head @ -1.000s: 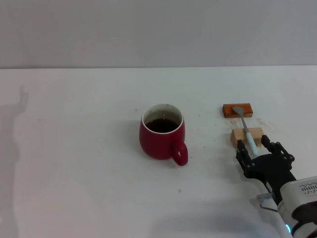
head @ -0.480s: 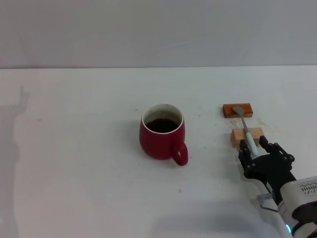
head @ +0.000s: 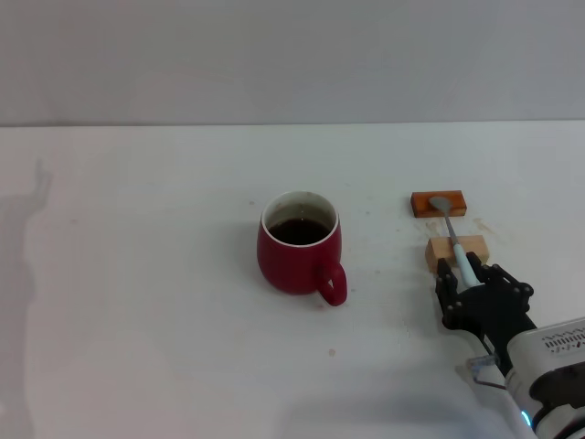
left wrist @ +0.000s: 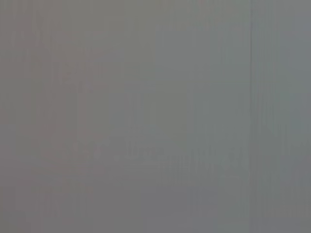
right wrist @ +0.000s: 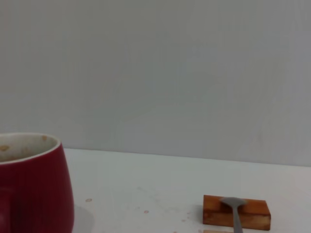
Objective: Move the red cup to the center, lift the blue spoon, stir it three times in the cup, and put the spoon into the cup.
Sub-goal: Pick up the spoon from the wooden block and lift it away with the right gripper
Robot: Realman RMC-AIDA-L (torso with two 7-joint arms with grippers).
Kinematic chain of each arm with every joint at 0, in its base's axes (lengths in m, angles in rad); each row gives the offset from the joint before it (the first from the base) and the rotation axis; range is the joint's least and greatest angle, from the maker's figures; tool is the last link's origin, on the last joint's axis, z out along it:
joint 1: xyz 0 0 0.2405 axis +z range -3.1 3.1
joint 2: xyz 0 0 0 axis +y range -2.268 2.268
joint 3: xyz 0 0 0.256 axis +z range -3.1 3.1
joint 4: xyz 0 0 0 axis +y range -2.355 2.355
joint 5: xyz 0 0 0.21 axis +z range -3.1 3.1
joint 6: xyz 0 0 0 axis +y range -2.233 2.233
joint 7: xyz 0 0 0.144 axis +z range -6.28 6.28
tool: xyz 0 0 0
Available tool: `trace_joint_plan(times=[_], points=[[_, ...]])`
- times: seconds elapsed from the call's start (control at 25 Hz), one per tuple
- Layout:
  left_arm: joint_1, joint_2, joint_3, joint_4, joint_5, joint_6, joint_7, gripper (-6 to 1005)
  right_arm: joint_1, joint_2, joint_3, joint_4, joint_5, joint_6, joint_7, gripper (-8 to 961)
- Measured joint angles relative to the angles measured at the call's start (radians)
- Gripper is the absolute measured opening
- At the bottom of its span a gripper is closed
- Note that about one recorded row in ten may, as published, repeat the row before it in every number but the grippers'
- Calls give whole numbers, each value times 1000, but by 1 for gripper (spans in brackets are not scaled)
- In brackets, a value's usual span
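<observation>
The red cup [head: 300, 245] stands mid-table with dark liquid inside and its handle toward me; the right wrist view catches its side [right wrist: 34, 189]. To its right, the blue spoon [head: 457, 245] lies across two small blocks, its grey bowl [right wrist: 234, 204] on the orange-red block [head: 439, 203] and its pale handle over the light wooden block [head: 454, 251]. My right gripper [head: 464, 277] sits at the near end of the handle, its fingers closed in on both sides of it. The spoon still rests on the blocks. The left gripper is out of view.
A white tabletop [head: 146, 274] meets a plain grey wall at the back. The orange-red block [right wrist: 236, 212] shows low in the right wrist view. The left wrist view shows only flat grey.
The right gripper's fingers have narrowed from wide open to close around the spoon handle's end, and the hand shifted slightly left. Cup and spoon have not moved.
</observation>
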Motion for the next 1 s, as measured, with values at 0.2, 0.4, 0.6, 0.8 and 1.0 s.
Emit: trace_joint_plan(times=[0.2,0.4,0.6,0.8,1.0], points=[[1,0,0,0,-1,0,0,842,6,0,-2,-4,-1,4,0,371],[1,0,0,0,-3,0,-1,842,7,0,1,-5,2,4,0,336],[2,0,0,0,-4,0,-1,842,4,0,2,-6,4,-2,0,308],[3,0,0,0,-6,3,-1,842,1,0,3,-6,5,-3,0,281],[5,0,0,0,-6,7,-1,842,-1,0,6,-4,5,-5,0,271]])
